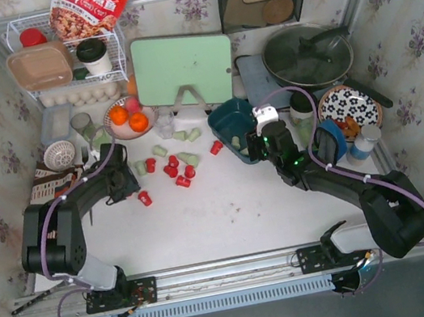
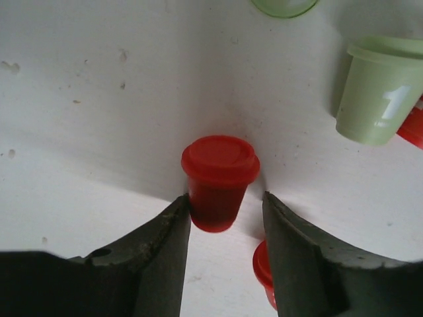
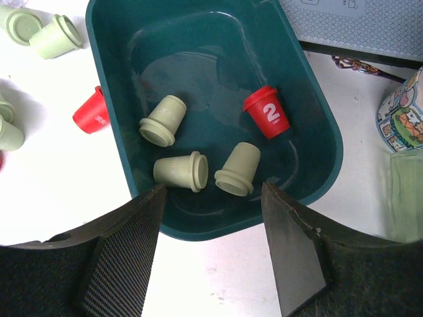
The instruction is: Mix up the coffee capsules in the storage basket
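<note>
Four capsules in basket; right pincer open, left pincer open astride red capsule.

- The left arm reaches forward from its base, elbow bent and set out to the left, wrist held low.
- The left gripper points steeply down, jaws partly apart (both dark fingers show in the wrist view).
- The right arm stretches forward and inward, forearm angled left.
- The right gripper tilts down, jaws set wide apart.
</note>
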`<state>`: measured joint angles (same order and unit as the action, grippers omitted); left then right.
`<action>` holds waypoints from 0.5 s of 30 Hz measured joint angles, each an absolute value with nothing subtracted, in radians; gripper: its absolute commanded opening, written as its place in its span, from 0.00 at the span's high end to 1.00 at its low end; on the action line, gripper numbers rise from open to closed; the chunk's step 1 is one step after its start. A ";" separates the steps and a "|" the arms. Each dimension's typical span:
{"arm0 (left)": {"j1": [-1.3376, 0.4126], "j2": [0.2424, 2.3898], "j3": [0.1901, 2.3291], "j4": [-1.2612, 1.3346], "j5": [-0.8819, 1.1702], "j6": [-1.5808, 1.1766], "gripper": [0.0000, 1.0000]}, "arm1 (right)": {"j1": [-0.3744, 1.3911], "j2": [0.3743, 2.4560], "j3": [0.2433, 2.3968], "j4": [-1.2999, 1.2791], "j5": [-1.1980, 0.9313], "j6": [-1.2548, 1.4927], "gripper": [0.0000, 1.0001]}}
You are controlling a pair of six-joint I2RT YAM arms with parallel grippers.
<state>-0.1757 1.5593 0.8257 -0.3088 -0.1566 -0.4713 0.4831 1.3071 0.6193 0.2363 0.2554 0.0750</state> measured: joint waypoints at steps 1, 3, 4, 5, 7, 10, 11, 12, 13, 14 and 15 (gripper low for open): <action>-0.174 1.574 0.834 -0.309 -0.154 -0.471 0.51 | 0.483 1.307 0.619 0.236 0.255 0.075 0.33; -0.168 1.597 0.852 -0.313 -0.150 -0.468 0.51 | 0.483 1.307 0.619 0.236 0.255 0.075 0.33; -0.165 1.605 0.861 -0.313 -0.150 -0.468 0.51 | 0.483 1.307 0.619 0.236 0.255 0.075 0.33; -0.162 1.613 0.868 -0.313 -0.150 -0.468 0.51 | 0.483 1.307 0.619 0.236 0.253 0.074 0.33; -0.153 1.625 0.880 -0.314 -0.146 -0.468 0.52 | 0.483 1.303 0.619 0.236 0.251 0.072 0.33; -0.139 1.635 0.891 -0.313 -0.141 -0.469 0.61 | 0.483 1.293 0.619 0.236 0.250 0.072 0.33; -0.137 1.637 0.891 -0.313 -0.141 -0.469 0.66 | 0.483 1.291 0.619 0.236 0.249 0.072 0.33; -0.137 1.638 0.892 -0.314 -0.142 -0.469 0.72 | 0.483 1.289 0.619 0.236 0.248 0.072 0.33; -0.136 1.639 0.893 -0.316 -0.142 -0.468 0.77 | 0.483 1.288 0.619 0.236 0.248 0.072 0.33; -0.135 1.639 0.893 -0.315 -0.139 -0.469 0.79 | 0.483 1.287 0.619 0.236 0.248 0.072 0.33; -0.135 1.639 0.893 -0.312 -0.138 -0.469 0.81 | 0.483 1.286 0.619 0.235 0.248 0.072 0.33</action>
<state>-0.1349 1.6390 0.8932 -0.3122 -0.1375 -0.4686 0.4831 1.2861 0.6193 0.2352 0.2478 0.0723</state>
